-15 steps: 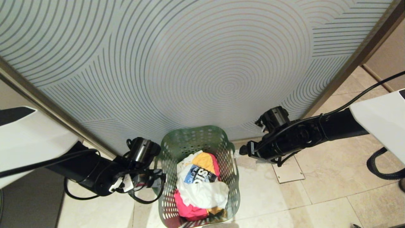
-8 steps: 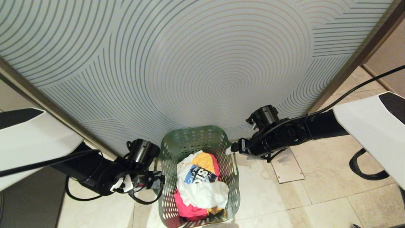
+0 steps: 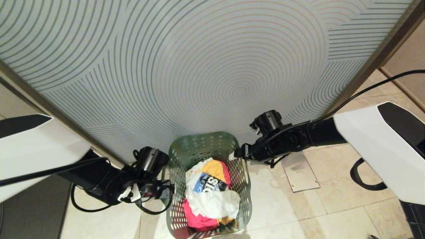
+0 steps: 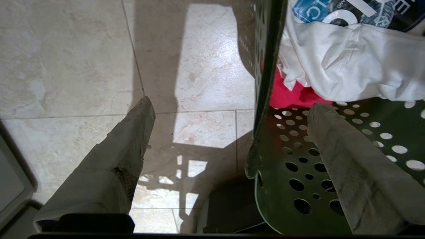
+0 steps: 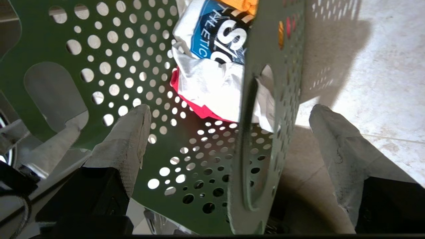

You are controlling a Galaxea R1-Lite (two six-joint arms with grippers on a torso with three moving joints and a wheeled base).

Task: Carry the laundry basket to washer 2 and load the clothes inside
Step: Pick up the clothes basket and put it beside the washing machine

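Early going: the basket (image 3: 208, 186) sits on the floor (image 3: 298, 205), clothes (image 3: 211, 196) inside, left end effector (image 4: 229, 122) and right end effector (image 5: 229, 119) both wide astride its rim, nothing gripped.

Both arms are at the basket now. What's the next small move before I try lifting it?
Probably close both grippers. The left gripper and right gripper are open, each with one finger inside and one outside the wall of the laundry basket, straddling its rim. The basket sits on the floor with the clothes inside, so nothing grips it yet.
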